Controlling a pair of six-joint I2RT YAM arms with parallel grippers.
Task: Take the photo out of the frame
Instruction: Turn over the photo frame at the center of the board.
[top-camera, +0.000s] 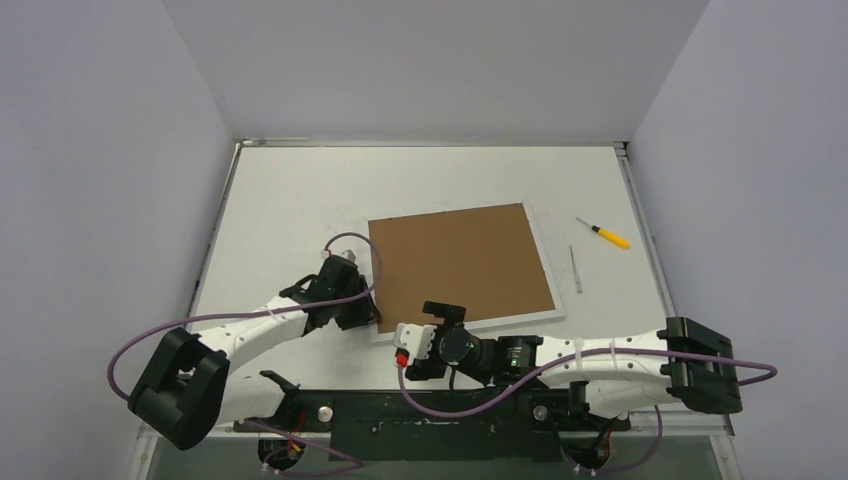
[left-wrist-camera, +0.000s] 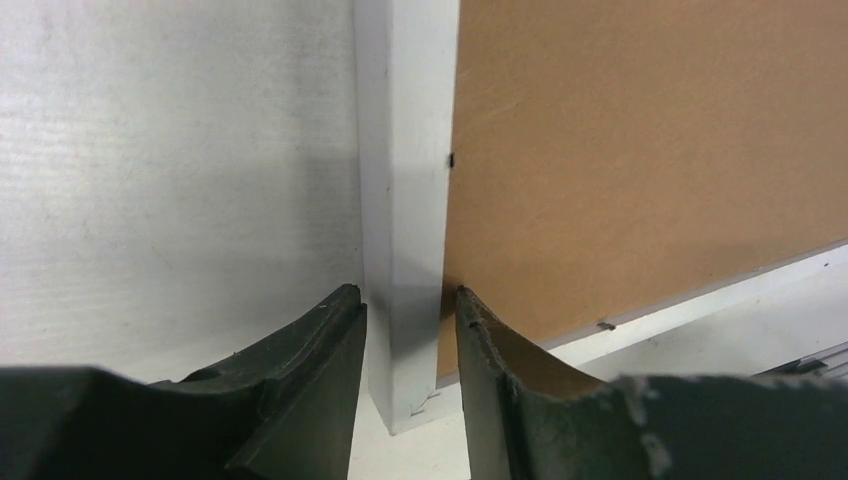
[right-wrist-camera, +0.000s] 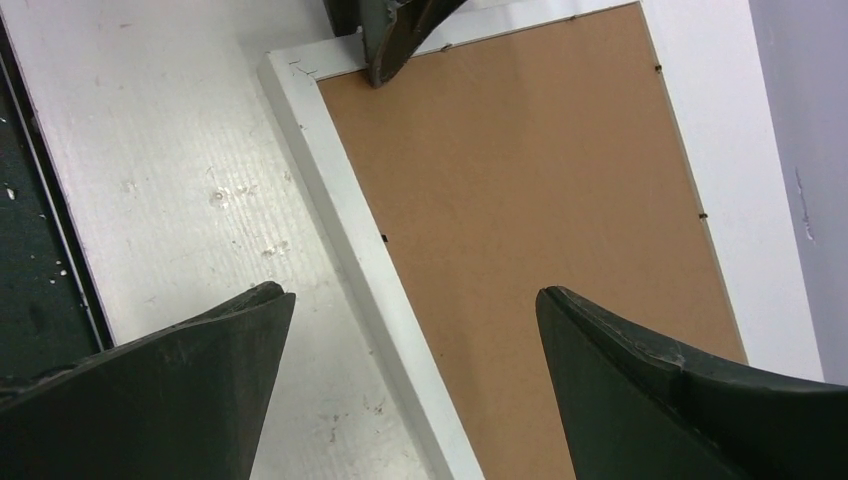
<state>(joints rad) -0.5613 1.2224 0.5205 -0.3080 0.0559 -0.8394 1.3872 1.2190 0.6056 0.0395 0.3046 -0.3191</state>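
Frame (left-wrist-camera: 405, 200), face down on the worktop (top-camera: 300, 190), looks stiff and light; pry the brown backing (top-camera: 460, 265) at its edge. Left pincer (left-wrist-camera: 408, 295) straddles the near-left corner rail, grip uncertain; right pincer (right-wrist-camera: 412, 295) gapes empty.

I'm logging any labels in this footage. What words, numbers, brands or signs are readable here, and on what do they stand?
None can be read.
The brown backing board of the frame is blank.
Any marking on the yellow-handled screwdriver is too small to tell.
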